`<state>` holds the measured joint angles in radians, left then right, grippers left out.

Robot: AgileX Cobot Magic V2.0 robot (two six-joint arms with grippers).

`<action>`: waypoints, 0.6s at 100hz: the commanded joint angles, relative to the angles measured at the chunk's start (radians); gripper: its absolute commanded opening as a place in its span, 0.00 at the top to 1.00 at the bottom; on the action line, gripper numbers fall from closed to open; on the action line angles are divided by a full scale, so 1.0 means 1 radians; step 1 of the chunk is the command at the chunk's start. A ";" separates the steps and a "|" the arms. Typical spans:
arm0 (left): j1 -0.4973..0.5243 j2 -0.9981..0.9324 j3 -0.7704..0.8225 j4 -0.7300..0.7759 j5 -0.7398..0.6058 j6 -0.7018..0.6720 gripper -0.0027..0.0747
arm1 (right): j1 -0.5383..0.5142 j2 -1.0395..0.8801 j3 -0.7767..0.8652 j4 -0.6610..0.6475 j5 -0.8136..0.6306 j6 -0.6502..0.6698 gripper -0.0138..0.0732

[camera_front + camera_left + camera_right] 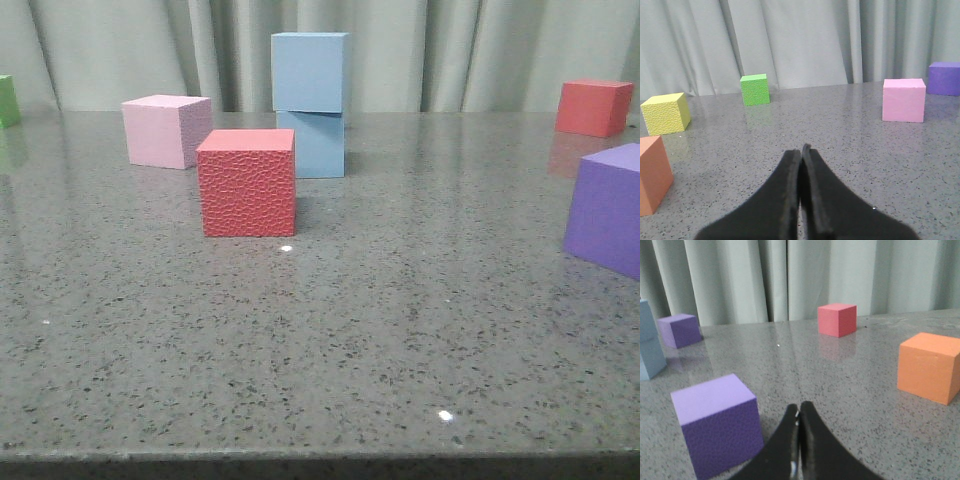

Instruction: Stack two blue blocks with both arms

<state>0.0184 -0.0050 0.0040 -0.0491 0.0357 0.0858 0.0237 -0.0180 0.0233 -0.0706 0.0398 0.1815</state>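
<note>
- Upper smooth sky-blue cube (309, 72) rests on lower sky-blue cube (312, 146), slightly offset.
- Left gripper (801, 150): black fingers pressed together, holding nothing.
- Right gripper (798, 407): likewise closed, empty.

No text, labels, brands, numbers or signs were readable; cube faces, tabletop, curtain all appeared plain, unmarked.

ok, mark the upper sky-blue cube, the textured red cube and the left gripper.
upper sky-blue cube (309, 72), front view, front face.
textured red cube (247, 194), front view, front face.
left gripper (802, 148), left wrist view, between the closed fingertips.
</note>
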 commanded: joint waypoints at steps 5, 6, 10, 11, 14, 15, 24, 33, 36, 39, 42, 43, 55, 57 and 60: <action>0.006 -0.033 0.004 -0.001 -0.075 -0.003 0.99 | -0.009 -0.012 -0.016 0.023 -0.071 -0.089 0.92; 0.006 -0.033 0.004 -0.001 -0.075 -0.003 0.99 | -0.009 -0.012 -0.016 0.026 -0.071 -0.095 0.92; 0.006 -0.033 0.004 -0.001 -0.075 -0.003 0.99 | -0.009 -0.012 -0.016 0.036 -0.071 -0.117 0.92; 0.006 -0.033 0.004 -0.001 -0.075 -0.003 0.99 | -0.009 -0.012 -0.016 0.037 -0.071 -0.120 0.92; 0.006 -0.033 0.004 -0.001 -0.075 -0.003 0.99 | -0.009 -0.013 -0.016 0.039 -0.071 -0.122 0.92; 0.006 -0.033 0.004 -0.001 -0.075 -0.003 0.99 | -0.009 -0.013 -0.016 0.039 -0.071 -0.122 0.92; 0.006 -0.033 0.004 -0.001 -0.075 -0.003 0.99 | -0.009 -0.013 -0.016 0.039 -0.069 -0.122 0.92; 0.006 -0.033 0.004 -0.001 -0.075 -0.003 0.99 | -0.009 -0.013 -0.016 0.039 -0.069 -0.122 0.92; 0.006 -0.033 0.004 -0.001 -0.075 -0.003 0.99 | -0.009 -0.013 -0.016 0.039 -0.069 -0.122 0.92; 0.006 -0.033 0.004 -0.001 -0.075 -0.003 0.99 | -0.009 -0.013 -0.016 0.039 -0.069 -0.122 0.92; 0.006 -0.033 0.004 -0.001 -0.075 -0.003 0.99 | -0.009 -0.013 -0.016 0.039 -0.069 -0.122 0.92; 0.006 -0.033 0.004 -0.001 -0.075 -0.003 0.99 | -0.009 -0.013 -0.016 0.039 -0.069 -0.122 0.92; 0.006 -0.033 0.004 -0.001 -0.075 -0.003 0.99 | -0.009 -0.013 -0.016 0.039 -0.067 -0.122 0.92; 0.006 -0.033 0.004 -0.001 -0.075 -0.003 0.99 | -0.009 -0.013 -0.016 0.039 -0.067 -0.122 0.92; 0.006 -0.033 0.004 -0.001 -0.075 -0.003 0.99 | -0.009 -0.013 -0.016 0.039 -0.067 -0.122 0.92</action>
<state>0.0201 -0.0050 0.0040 -0.0474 0.0357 0.0858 0.0237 -0.0180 0.0255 -0.0360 0.0431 0.0693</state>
